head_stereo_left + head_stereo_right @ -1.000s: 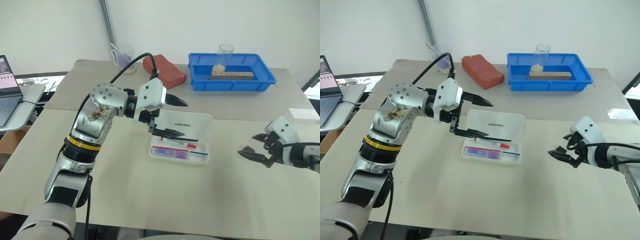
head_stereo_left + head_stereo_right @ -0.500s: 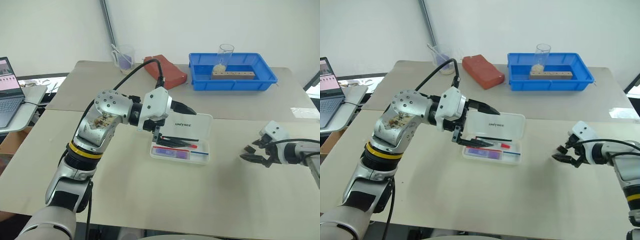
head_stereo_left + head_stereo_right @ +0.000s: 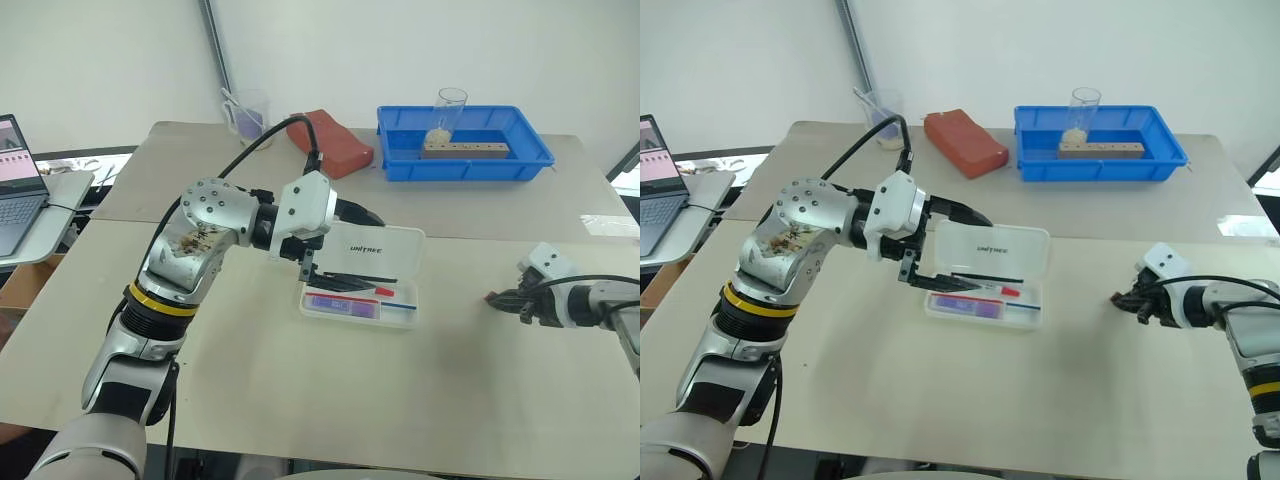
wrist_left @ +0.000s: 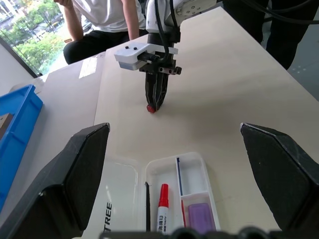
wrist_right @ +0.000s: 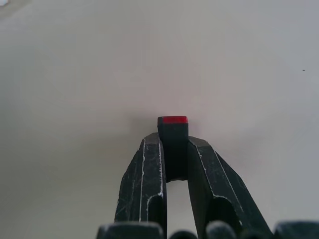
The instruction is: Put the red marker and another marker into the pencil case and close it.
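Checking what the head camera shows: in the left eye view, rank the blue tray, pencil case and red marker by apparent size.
1. Blue tray, though it sits farther away.
2. Pencil case, open, close behind it.
3. Red marker, clearly smallest, inside the case.

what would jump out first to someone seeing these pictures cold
The open pencil case mid-table draws the eye, lid back, with the red marker and the purple block already inside. The left hand hovers open by the case's left end. Off to the right, the right hand is shut with its tips near the bare tabletop, and a small red-ended piece shows between its fingertips.
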